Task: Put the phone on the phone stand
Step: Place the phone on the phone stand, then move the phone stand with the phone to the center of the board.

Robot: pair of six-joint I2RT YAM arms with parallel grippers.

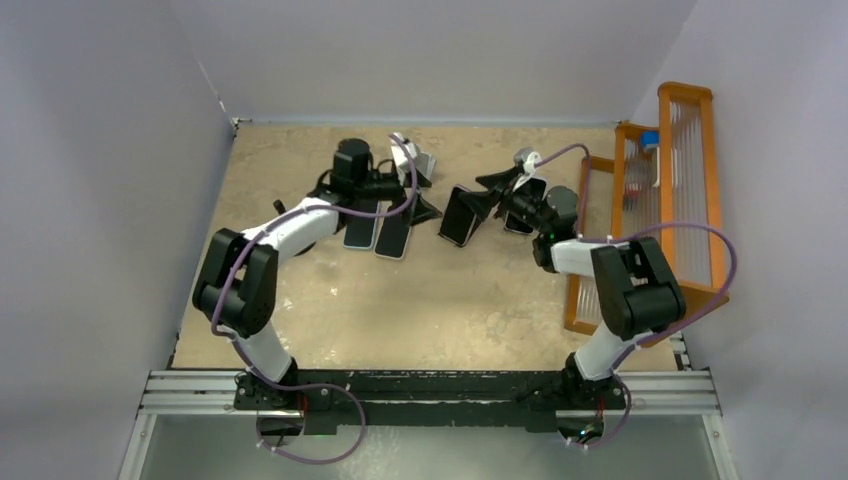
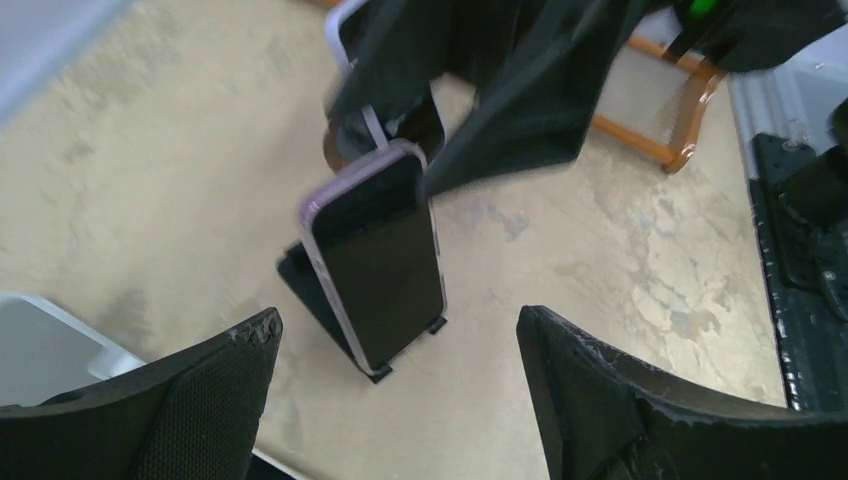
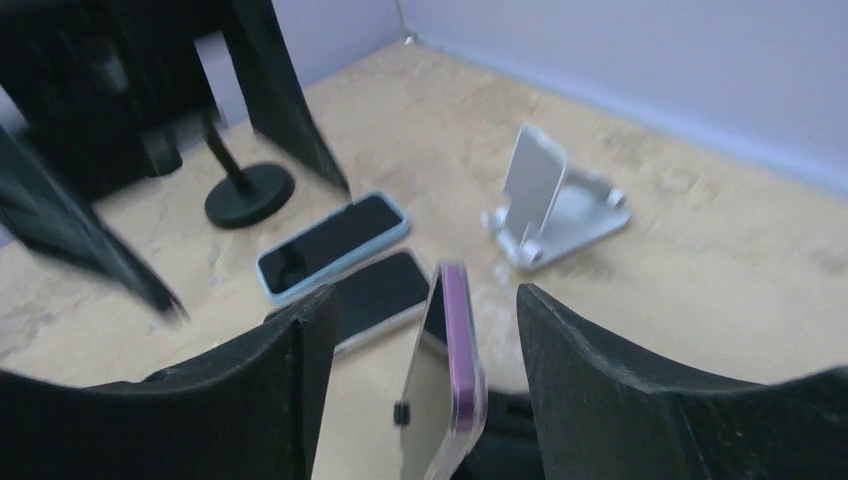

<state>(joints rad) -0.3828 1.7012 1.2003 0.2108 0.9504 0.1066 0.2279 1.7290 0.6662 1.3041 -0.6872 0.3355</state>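
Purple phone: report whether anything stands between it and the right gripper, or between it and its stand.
Nothing visible does. The purple phone already leans on the black stand, and the right gripper is open around it, with a bare gap on each side.

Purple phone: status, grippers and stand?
Left gripper open, empty. Right gripper open, straddling purple phone. Phone propped on black stand. Nothing in the way.

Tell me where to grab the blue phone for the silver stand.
Come straight down on the blue phone and pinch its two long edges across the narrow width. It lies flat, screen up, so only the edges offer a hold. The other phone lies close along one long edge, so that finger likely has little room.
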